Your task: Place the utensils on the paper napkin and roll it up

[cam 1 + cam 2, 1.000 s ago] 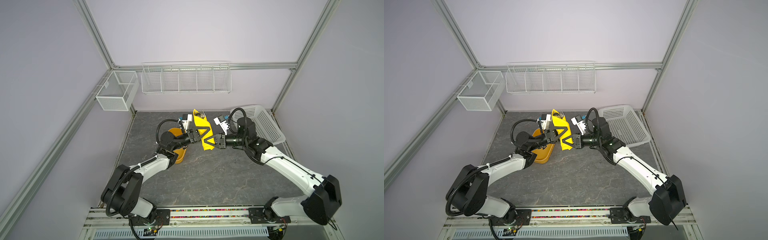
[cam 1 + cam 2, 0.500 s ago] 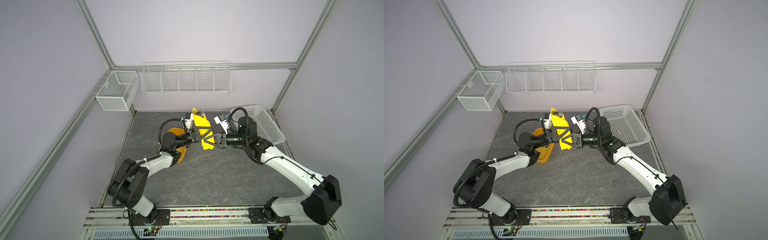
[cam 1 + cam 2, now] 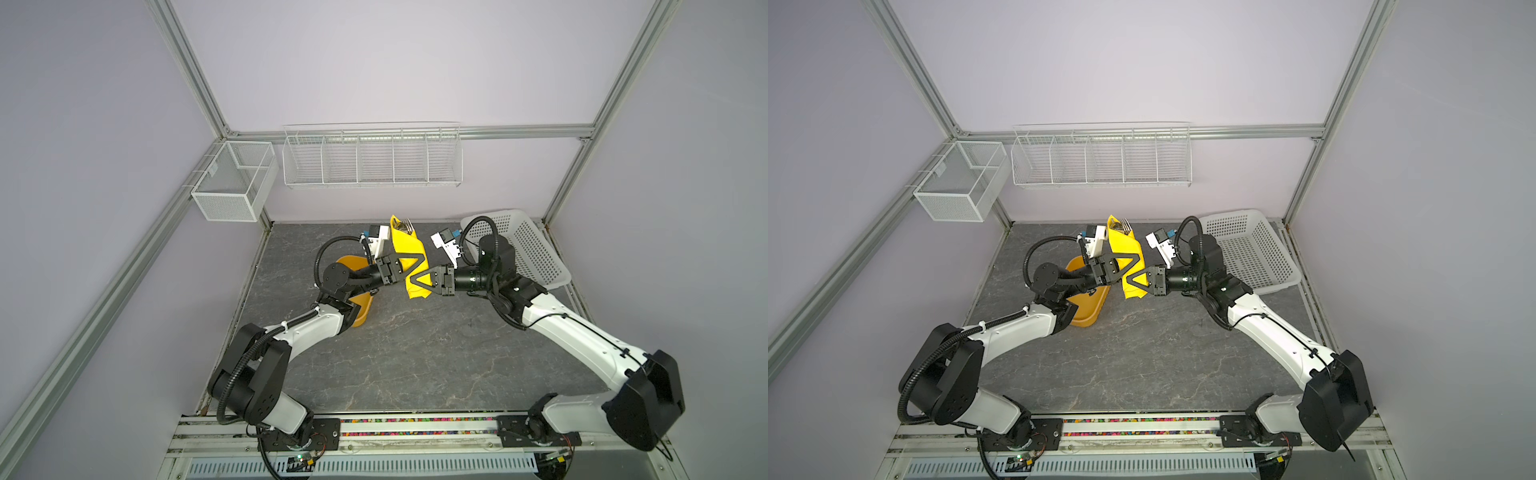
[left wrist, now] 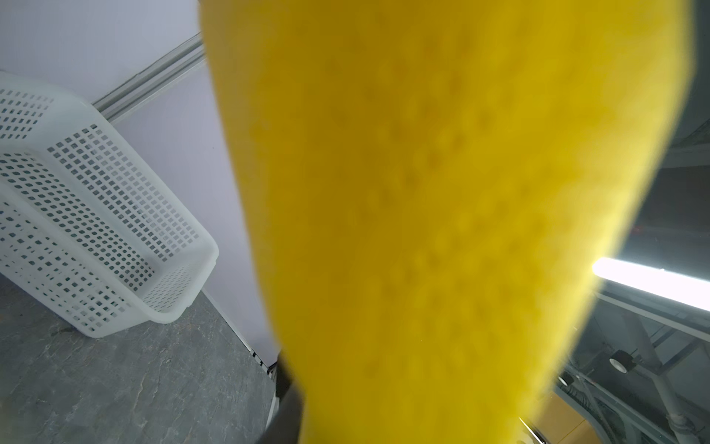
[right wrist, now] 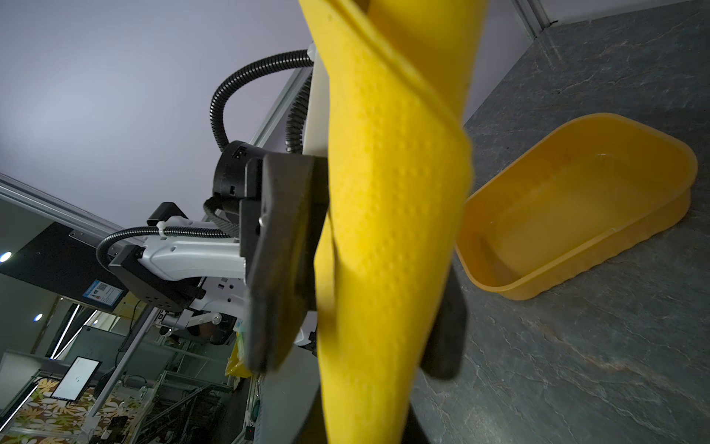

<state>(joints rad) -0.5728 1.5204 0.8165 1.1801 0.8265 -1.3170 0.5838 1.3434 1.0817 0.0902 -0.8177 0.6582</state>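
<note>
Paper napkin is rolled around the utensils and held in the air over the surface, near the middle of its back edge (fork tines poke out the far end). Left claw is clamped on the middle of the roll, one finger each side. Right claw is pinched nearly closed on the near end.

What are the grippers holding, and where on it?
The rolled napkin, utensils poking from its top: the right gripper is shut on its lower end; the left gripper straddles its middle, grip unclear.
</note>
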